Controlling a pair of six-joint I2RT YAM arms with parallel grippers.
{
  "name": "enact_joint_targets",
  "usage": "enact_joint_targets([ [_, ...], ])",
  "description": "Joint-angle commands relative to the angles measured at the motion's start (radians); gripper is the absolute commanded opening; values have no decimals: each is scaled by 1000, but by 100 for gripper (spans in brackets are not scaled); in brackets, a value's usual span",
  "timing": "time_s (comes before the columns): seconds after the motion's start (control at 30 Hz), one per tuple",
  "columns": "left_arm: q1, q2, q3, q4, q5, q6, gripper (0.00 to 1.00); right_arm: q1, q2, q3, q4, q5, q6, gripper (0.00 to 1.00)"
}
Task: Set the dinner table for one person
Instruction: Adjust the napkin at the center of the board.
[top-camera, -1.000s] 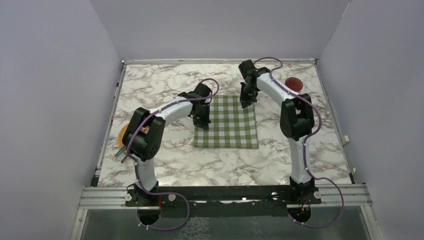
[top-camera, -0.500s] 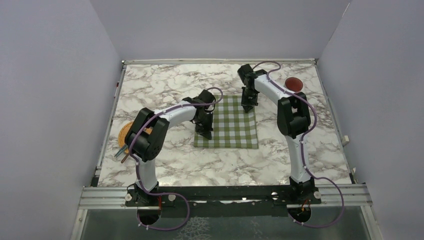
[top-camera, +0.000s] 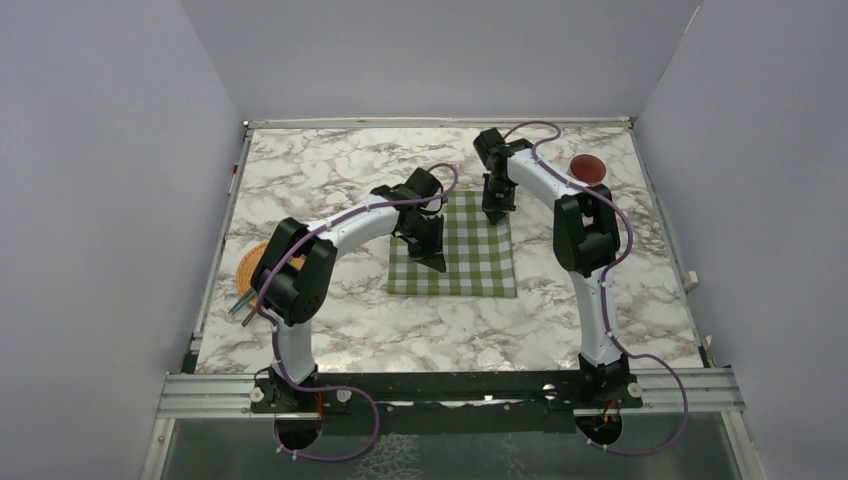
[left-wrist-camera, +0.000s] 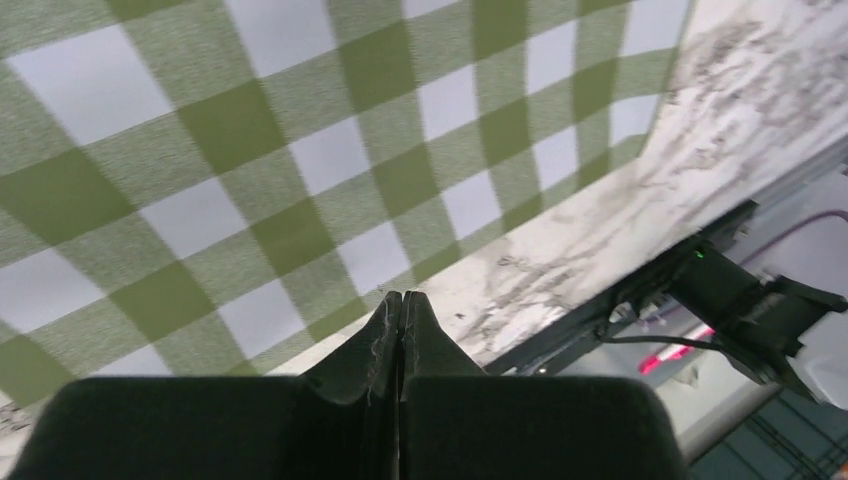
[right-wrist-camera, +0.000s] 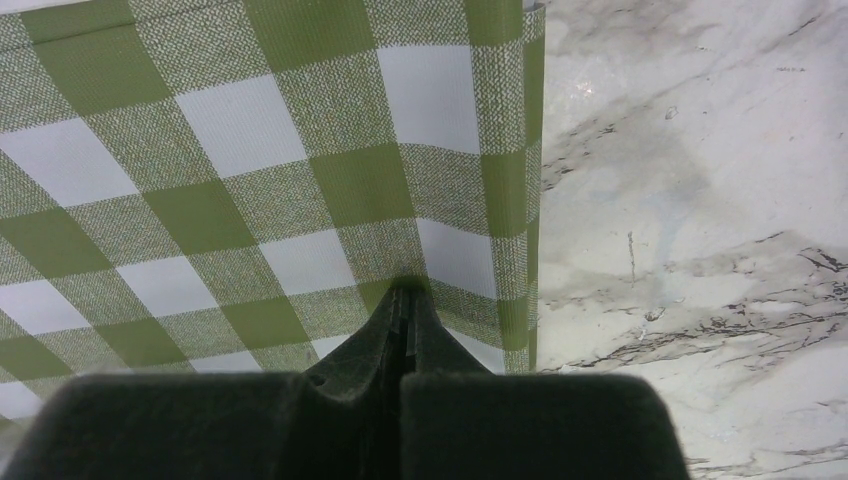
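The left end effector and right end effector are sitting shut, empty, over the checked cloth lying centred on the tabletop. The woven plate is lying near-left, nearest the left arm; the red dish far right.

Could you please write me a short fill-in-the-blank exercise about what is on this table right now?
The cloth is checked white and ____.
It lies on the ____-patterned dinner table.
The left gripper and the right gripper both have their jaws ____.
The red round object sits far back on the table's ____ side.
Missing words: green; marble; shut; right.
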Motion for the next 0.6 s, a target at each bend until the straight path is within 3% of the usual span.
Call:
enact_joint_targets([
  [0.0, -13, 26, 30, 42, 141, -34, 0, 1, 42, -26, -9, 48, 11, 1],
  [0.17, -15, 87, -14, 122, 247, -78, 0, 1, 37, -33, -11, 50, 11, 1],
  [0.57, -16, 174, -99, 225, 357, -153, 0, 0, 48, -26, -12, 45, 8, 0],
])
